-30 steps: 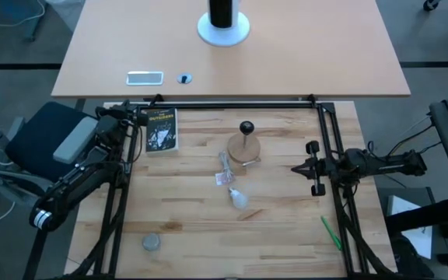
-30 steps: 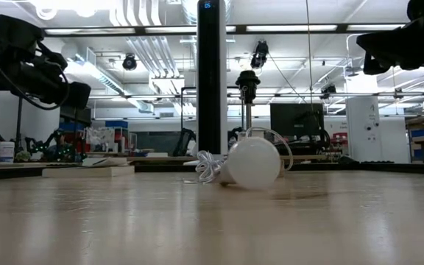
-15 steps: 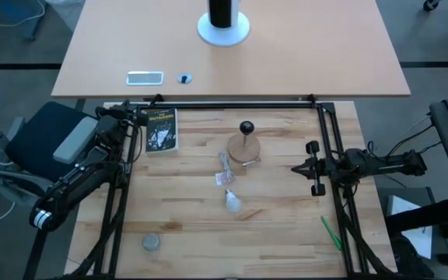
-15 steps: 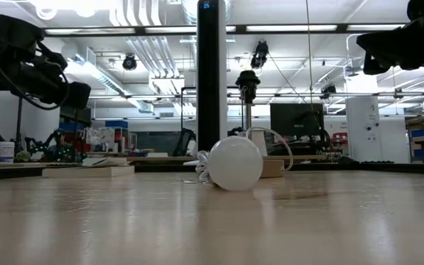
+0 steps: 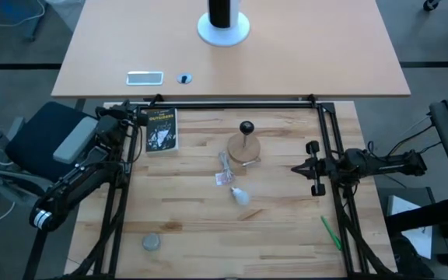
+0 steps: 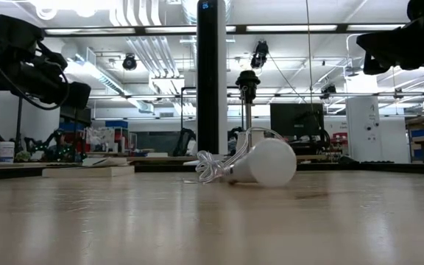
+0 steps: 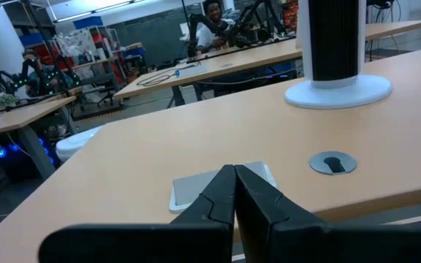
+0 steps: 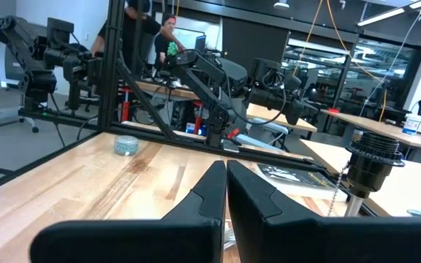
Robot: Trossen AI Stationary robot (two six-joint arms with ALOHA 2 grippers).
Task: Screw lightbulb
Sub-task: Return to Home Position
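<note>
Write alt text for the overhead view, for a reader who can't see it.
A white frosted lightbulb lies loose on the wooden table, apart from the black lamp socket on its round wooden disc. The left claw and right claw wait shut at the table's sides.

Black all over on the left arm (image 5: 76,183), long and thin, built of straight pieces with round joints, plus a pale ring (image 5: 43,218) near one end. Same black on the right arm (image 5: 379,164), with thin black cables (image 5: 399,140) looping beside it and a short crossbar (image 5: 314,168) ending in round knobs. Dark, smooth, wedge-shaped fingers (image 7: 269,212) on both, narrowing to a point.
</note>
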